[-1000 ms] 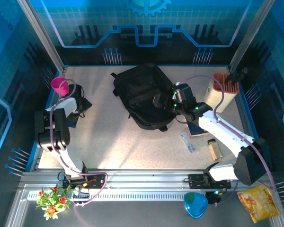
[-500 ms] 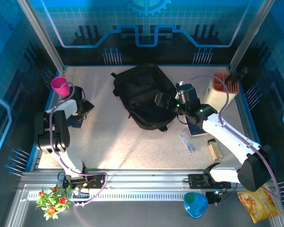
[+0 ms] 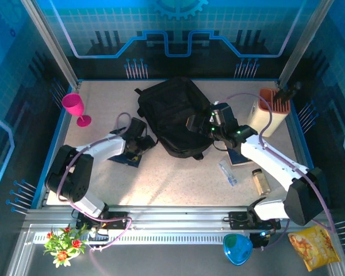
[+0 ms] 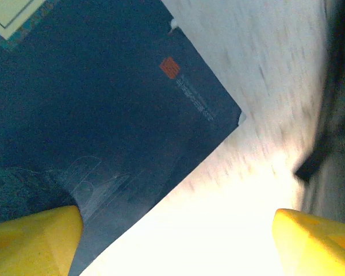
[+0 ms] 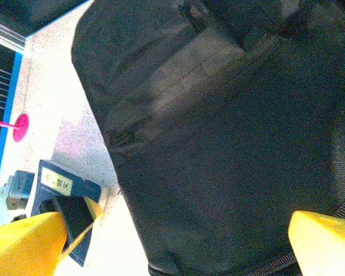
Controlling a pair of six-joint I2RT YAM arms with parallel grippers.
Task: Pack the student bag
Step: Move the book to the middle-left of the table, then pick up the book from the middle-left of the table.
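Note:
The student bag (image 3: 175,115), a big black backpack, lies flat at the table's back centre; its fabric spreads across the right wrist view (image 5: 230,144). My right gripper (image 3: 197,122) hovers over the bag's right side, open, with nothing between its yellow fingertips (image 5: 178,236). My left gripper (image 3: 139,140) sits just left of the bag, open, over the corner of a dark blue book (image 3: 126,156). In the left wrist view the book (image 4: 103,103) lies flat on the table under the left fingertip, and the gripper (image 4: 178,230) spans its edge and bare table.
A pink goblet (image 3: 75,106) stands at the back left. A beige holder with an orange top (image 3: 268,109) stands at the back right. Below the right forearm lie another blue book (image 3: 240,156), a clear plastic piece (image 3: 228,172) and a small jar (image 3: 261,181).
My left arm has swung from the table's left edge toward the bag, and the blue book now lies further right with it. The right gripper has barely shifted over the bag.

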